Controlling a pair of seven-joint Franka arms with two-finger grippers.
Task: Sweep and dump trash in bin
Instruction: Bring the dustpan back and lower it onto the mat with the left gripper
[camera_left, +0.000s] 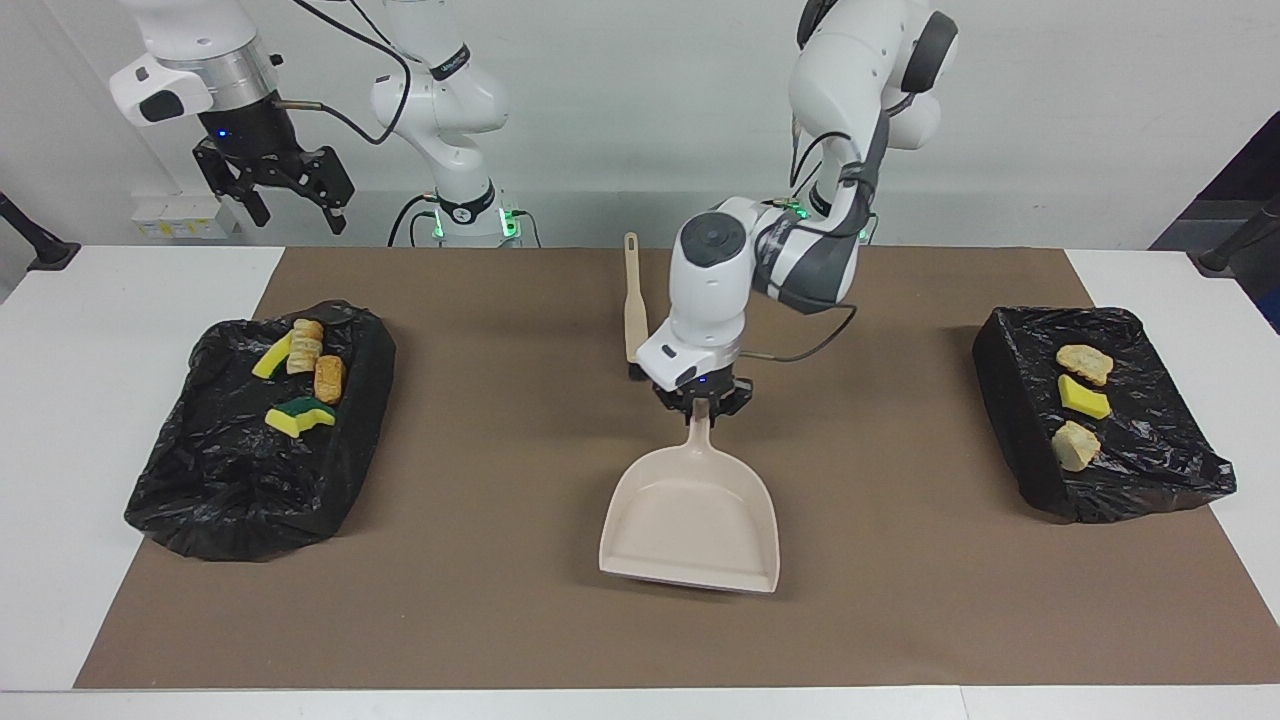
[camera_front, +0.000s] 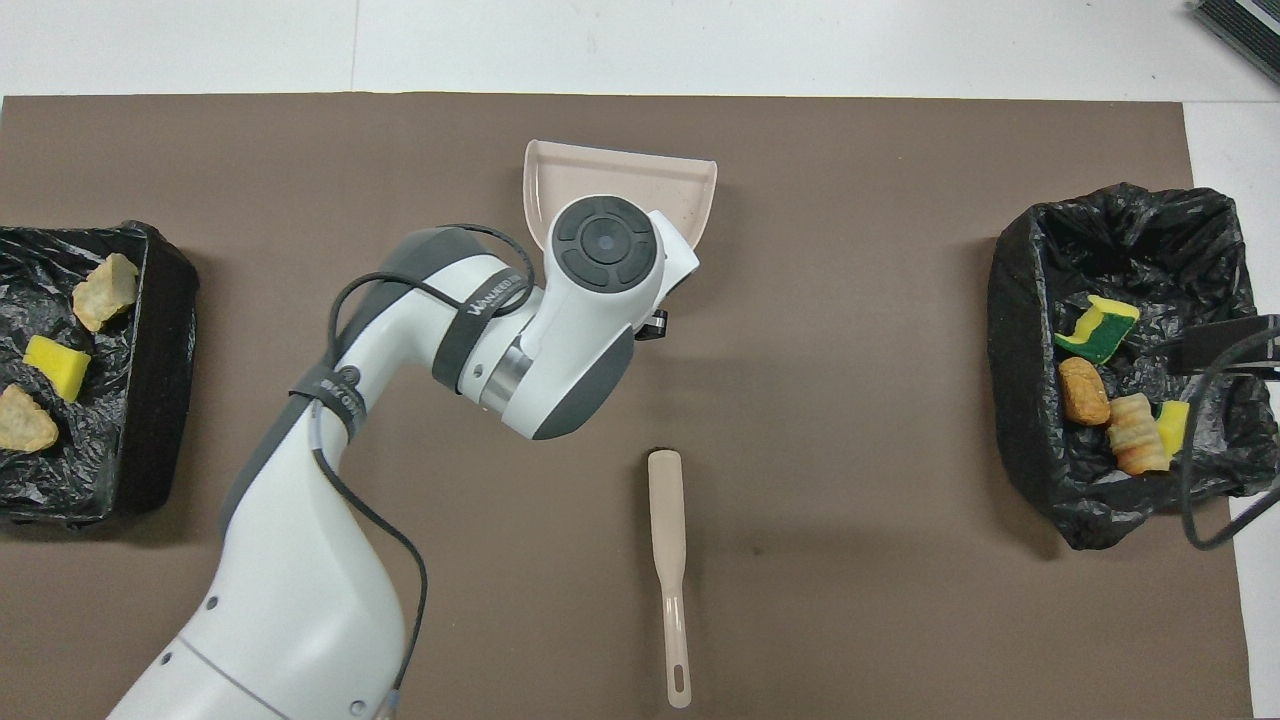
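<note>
My left gripper (camera_left: 702, 402) is shut on the handle of the beige dustpan (camera_left: 690, 525), which is empty and held low over the middle of the brown mat. In the overhead view the arm's wrist hides that gripper and only the pan's mouth (camera_front: 620, 172) shows. The trash lies in two bins lined with black bags. Several scraps (camera_left: 300, 375) are in the bin (camera_left: 200, 480) at the right arm's end. Three scraps (camera_left: 1083, 398) are in the bin (camera_left: 1150, 480) at the left arm's end. My right gripper (camera_left: 288, 215) hangs open and empty, high above the right arm's end.
The beige hand brush (camera_left: 634, 310) lies on the mat nearer to the robots than the dustpan, bristles pointing away from them; its handle (camera_front: 672, 600) shows in the overhead view. The brown mat (camera_left: 500, 600) covers most of the white table.
</note>
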